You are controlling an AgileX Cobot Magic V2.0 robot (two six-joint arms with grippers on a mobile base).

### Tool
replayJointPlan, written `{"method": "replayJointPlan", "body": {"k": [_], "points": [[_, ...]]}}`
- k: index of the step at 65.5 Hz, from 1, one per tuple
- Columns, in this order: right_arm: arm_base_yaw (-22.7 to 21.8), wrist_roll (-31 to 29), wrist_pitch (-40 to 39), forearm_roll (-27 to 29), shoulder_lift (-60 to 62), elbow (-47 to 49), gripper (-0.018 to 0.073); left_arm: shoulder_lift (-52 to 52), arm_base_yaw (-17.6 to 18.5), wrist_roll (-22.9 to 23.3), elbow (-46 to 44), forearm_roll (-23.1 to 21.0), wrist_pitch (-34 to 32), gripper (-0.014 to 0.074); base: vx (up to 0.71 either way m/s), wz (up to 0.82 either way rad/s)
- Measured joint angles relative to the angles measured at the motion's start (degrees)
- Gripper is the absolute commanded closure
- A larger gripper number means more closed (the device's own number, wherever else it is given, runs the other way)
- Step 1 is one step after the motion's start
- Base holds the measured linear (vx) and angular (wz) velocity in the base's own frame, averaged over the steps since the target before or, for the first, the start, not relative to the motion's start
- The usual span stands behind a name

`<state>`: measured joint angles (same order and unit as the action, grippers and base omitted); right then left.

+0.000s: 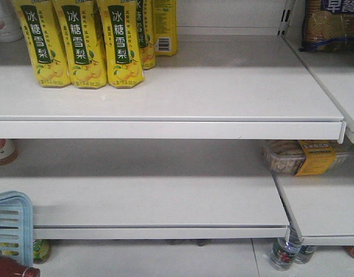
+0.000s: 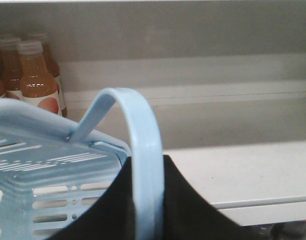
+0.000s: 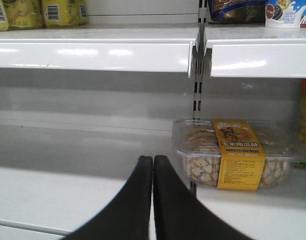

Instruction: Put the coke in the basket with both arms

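Left gripper (image 2: 145,210) clamps the basket (image 2: 38,175) handle (image 2: 143,150); right gripper (image 3: 153,165), fingers pressed together and empty, faces a biscuit box (image 3: 232,155) at two o'clock.

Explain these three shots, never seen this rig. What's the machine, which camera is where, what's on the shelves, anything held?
It is a two-armed robot on a wheeled base, facing store shelves. The front view looks ahead: yellow drink cartons on the upper shelf, a box of biscuits lower right, and a corner of the blue basket at lower left. The other two cameras sit on the wrists. The left hand grips the basket's handle, with juice bottles behind. The right hand is shut and holds nothing; the biscuits sit just beyond it. No coke can shows in any view.
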<state>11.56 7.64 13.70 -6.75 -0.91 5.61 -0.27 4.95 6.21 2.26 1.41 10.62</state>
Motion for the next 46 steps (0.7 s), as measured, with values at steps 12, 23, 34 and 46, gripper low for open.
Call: {"method": "replayJointPlan", "body": {"k": [12,23,34,46], "points": [[0.0,0.0,0.0,0.0,0.0,0.0,0.0569,0.0,0.0,-6.21,0.0,-4.78,-1.08,0.0603,0.0,0.0],[0.0,0.0,0.0,0.0,0.0,0.0,0.0569,0.0,0.0,-8.21,0.0,-5.58,-1.37,0.0603,0.0,0.0],[0.0,0.0,-0.02,0.0,0.0,0.0,0.0569,0.0,0.0,-8.38,0.0,-5.58,-1.37,0.0603,0.0,0.0],[0.0,0.0,-0.02,0.0,0.0,0.0,0.0569,0.0,0.0,-8.07,0.0,-4.82,-1.37,0.0603,0.0,0.0]]}}
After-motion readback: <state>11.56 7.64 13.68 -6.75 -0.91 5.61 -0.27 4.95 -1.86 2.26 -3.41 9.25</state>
